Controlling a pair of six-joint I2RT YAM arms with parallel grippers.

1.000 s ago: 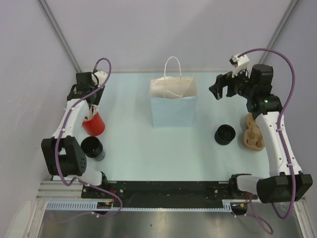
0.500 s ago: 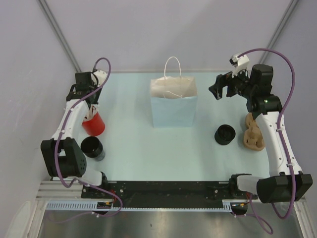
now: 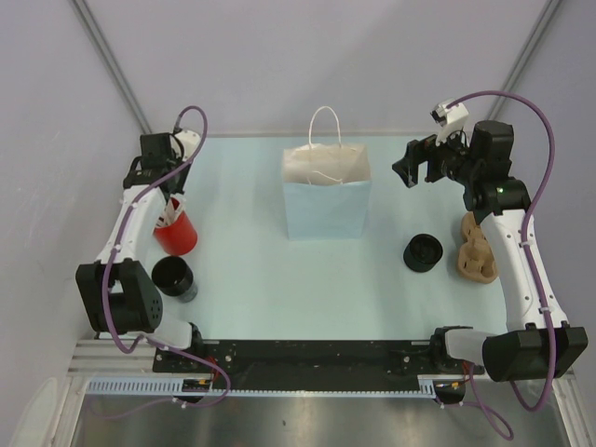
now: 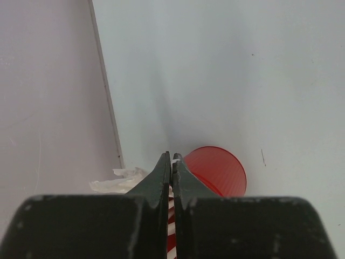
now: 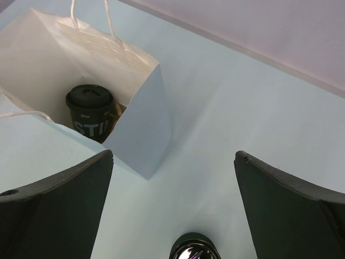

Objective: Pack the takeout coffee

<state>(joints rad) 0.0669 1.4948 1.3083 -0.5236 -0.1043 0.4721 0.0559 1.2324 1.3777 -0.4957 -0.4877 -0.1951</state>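
Note:
A takeout coffee (image 5: pixel 90 109), a black cup with a black sip lid, stands inside the pale-blue paper bag (image 5: pixel 144 116), which is upright at the back middle of the table (image 3: pixel 326 200). My right gripper (image 3: pixel 416 169) hangs open to the right of the bag's top, and nothing sits between its jaws (image 5: pixel 173 156). A second black cup (image 3: pixel 423 251) stands on the table below it (image 5: pixel 194 248). A third black cup (image 3: pixel 173 277) stands at the front left. My left gripper (image 4: pixel 171 156) is shut on a white paper-wrapped straw rising from the red cup (image 4: pixel 216 171).
The red cup (image 3: pixel 177 235) stands near the left wall, with white-wrapped straws sticking out of it. A brown pulp cup carrier (image 3: pixel 475 250) lies at the right edge. The table's left border and the wall run close by my left gripper (image 3: pixel 173 197).
My left gripper's jaws have closed onto the straw above the red cup. The right arm, bag and cups have not moved.

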